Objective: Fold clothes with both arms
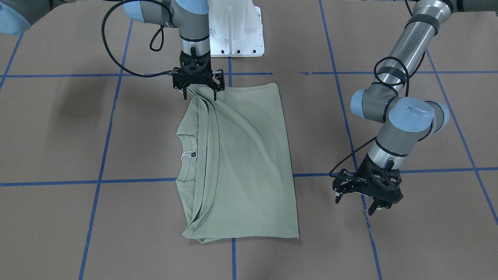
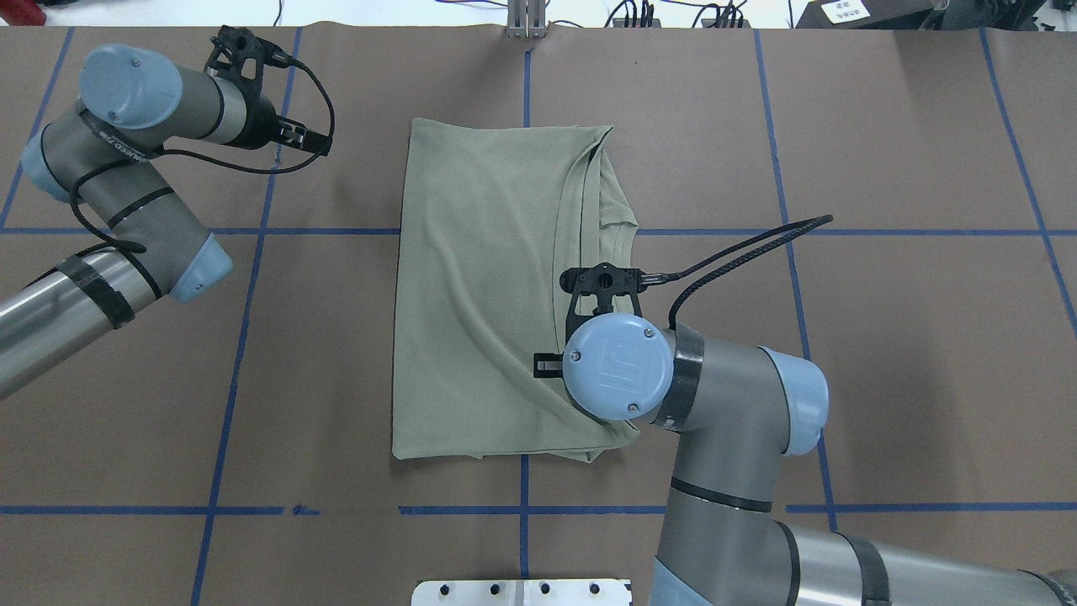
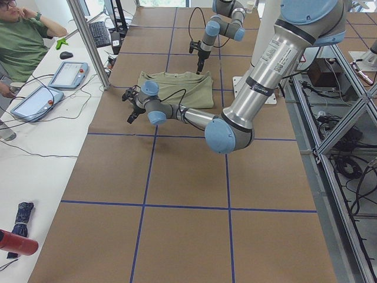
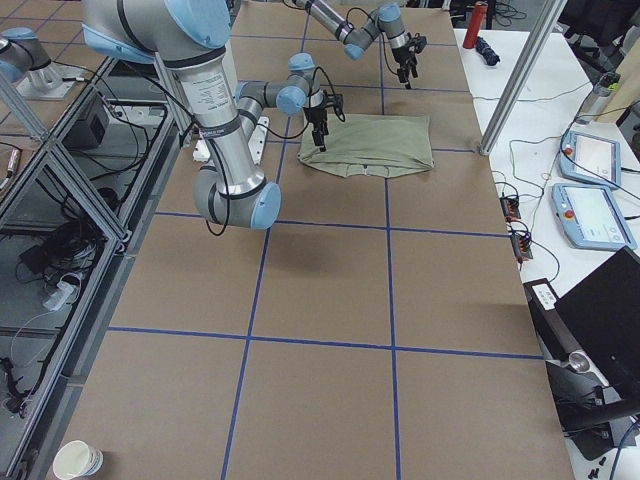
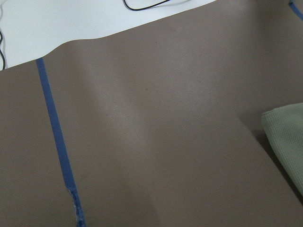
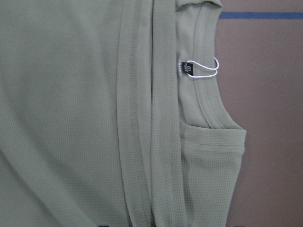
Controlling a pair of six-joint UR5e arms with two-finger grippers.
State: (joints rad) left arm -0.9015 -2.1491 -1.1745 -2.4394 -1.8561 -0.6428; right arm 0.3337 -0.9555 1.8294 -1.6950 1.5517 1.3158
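sage-green shirt (image 2: 480,286) folded in a rectangle mid-table (image 2: 841,337), long axis running away from robot, collar (image 1: 186,155) toward its right, right gripper (image 1: 199,97) spread at near corner, left gripper (image 1: 355,207) spread, apart from shirt

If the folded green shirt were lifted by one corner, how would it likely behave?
Probably floppy: the shirt lies in soft wrinkles, so its stacked layers would likely sag and unfold. It looks like thin knit, so it is likely light. Pushed across the paper-covered table, it would probably bunch rather than slide.
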